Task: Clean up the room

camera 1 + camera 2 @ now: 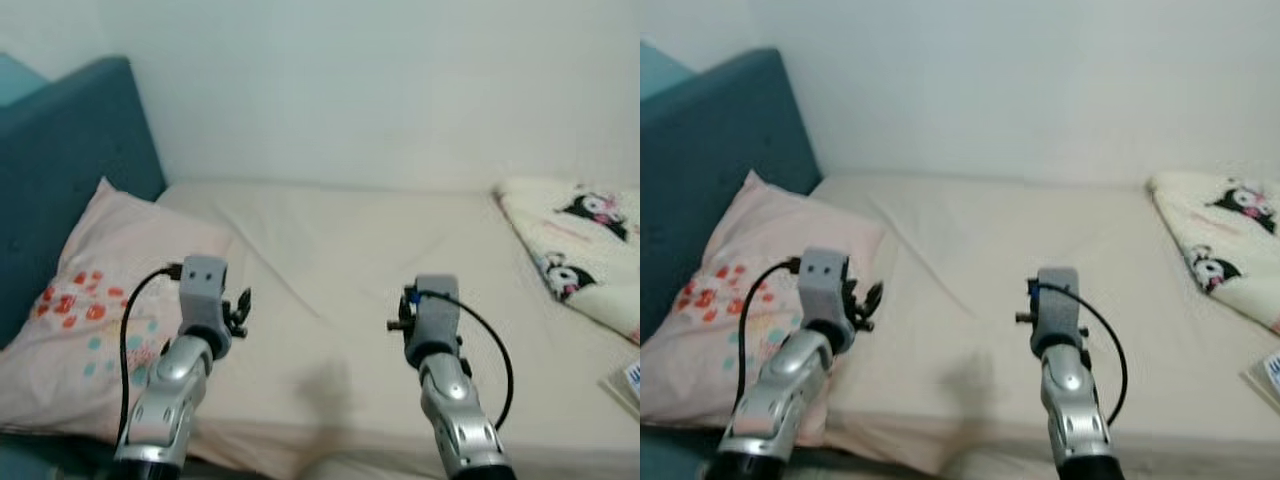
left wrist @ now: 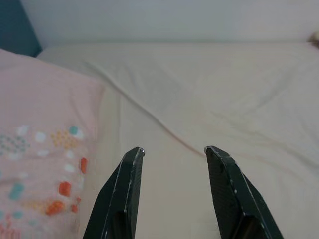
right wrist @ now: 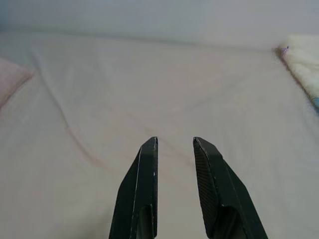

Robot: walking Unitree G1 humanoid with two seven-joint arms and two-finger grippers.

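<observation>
A pink pillow (image 1: 95, 320) with red and teal dots lies at the left end of the bed, against the teal headboard (image 1: 60, 150). A cream blanket (image 1: 580, 245) printed with black-and-white cartoon figures is bunched at the right end. Both silver arms are raised over the bed's near edge. My left gripper (image 2: 174, 149) is open above the sheet, just beside the pillow's (image 2: 45, 144) edge. My right gripper (image 3: 175, 140) is open with a narrower gap over the middle of the cream sheet (image 3: 149, 84). Nothing sits between either pair of fingers.
The cream sheet (image 1: 380, 250) has a long diagonal crease and spans the mattress. A white wall (image 1: 380, 80) runs behind the bed. A flat printed item (image 1: 628, 382), perhaps a booklet, lies at the near right edge.
</observation>
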